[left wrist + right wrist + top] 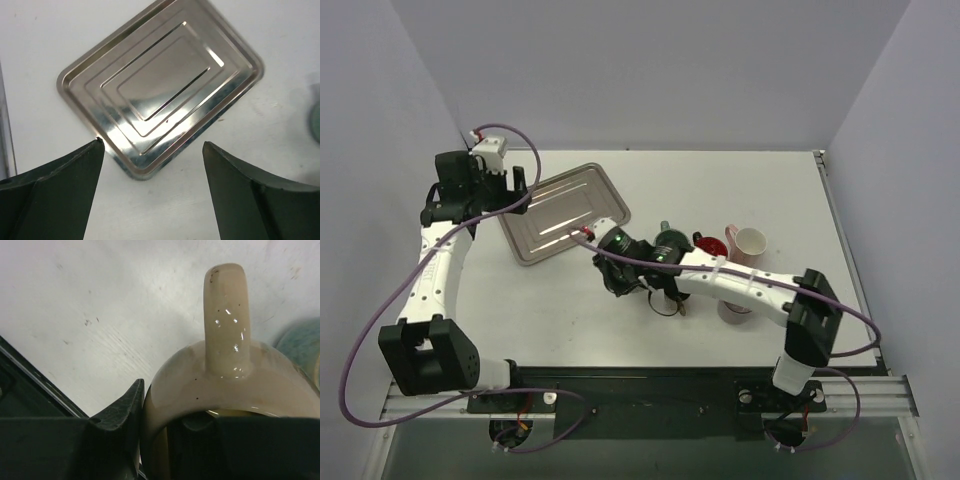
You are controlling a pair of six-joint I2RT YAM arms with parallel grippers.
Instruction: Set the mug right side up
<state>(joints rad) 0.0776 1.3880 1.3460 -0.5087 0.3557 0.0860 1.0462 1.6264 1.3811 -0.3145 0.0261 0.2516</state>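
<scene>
Right gripper clamped on the wall of the cream mug, one finger outside and the other seemingly inside the mouth, the handle pointing away from the wrist camera over the white table; seen from above, the mug sits mid-table beneath the outstretched right arm, near a dark green mug and a red mug; we cannot tell how far over it is tipped. Left gripper hangs with jaws wide apart and empty above the steel tray at the far left. We judge the turn to be under way; done well, it means a firm pinch on the rim so the glazed wall cannot slip, a slow wrist roll until the mouth faces up, clearance from the neighbouring mugs, and release only once the base rests flat.
</scene>
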